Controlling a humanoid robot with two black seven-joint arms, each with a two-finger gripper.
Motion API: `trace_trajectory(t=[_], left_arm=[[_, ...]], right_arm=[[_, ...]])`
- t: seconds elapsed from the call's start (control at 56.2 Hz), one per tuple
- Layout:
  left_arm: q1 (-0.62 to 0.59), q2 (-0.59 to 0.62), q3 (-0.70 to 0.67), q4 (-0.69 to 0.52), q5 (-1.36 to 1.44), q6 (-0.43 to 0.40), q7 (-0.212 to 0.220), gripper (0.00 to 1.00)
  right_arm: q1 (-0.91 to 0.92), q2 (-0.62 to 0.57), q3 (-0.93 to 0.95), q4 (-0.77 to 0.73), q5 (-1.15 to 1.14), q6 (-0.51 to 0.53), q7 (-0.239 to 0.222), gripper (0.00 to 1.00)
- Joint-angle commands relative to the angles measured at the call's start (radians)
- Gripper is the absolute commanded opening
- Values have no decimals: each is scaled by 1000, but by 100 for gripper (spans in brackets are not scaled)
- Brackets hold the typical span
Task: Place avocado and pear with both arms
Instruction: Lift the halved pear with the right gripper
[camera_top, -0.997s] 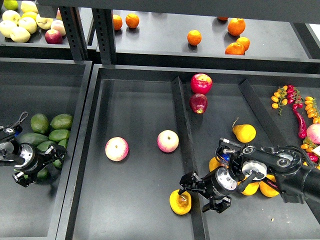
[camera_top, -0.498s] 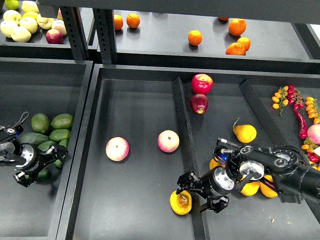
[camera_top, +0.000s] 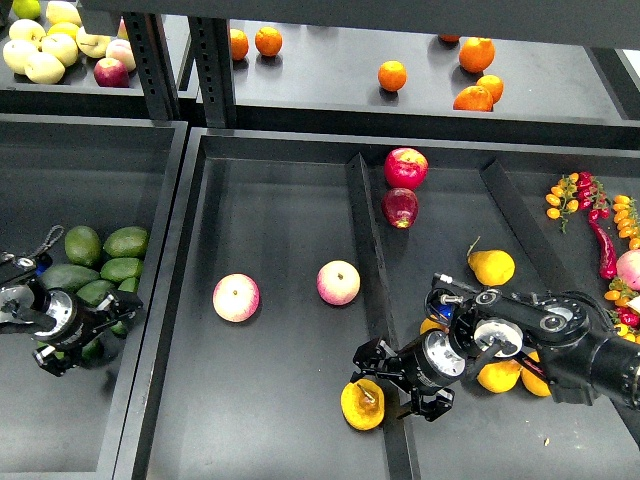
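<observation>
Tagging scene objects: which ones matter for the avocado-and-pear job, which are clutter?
Job:
avocado, in the pile by the left gripper
pear, at the right gripper

Clutter:
pink apples
red apples
oranges
other pears
chillies

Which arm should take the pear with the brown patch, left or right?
Right. Its pincer is already at the pear by the divider, fingers at its top edge. The left pincer is far off in the left bin, over the avocado pile.
</observation>
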Motion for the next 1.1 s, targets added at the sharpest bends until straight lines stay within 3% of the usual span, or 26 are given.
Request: trace_trajectory(t=[0.0,0.481,0.801,1.086], left_arm=[[1,2,0,1,0,3,2,99],[6,-5,-9,2,0,3,2,99],[18,-7,-11,2,0,3,2,99],[26,-8,-11,2,0,3,2,99]], right_arm=[[-2,4,-1,0,0,0,0,96],[-14,27,2,-23,-32,0,0,80],[-13,49,5,-64,-43,0,0,53],[-27,53,56,-93,-66,0,0,36]])
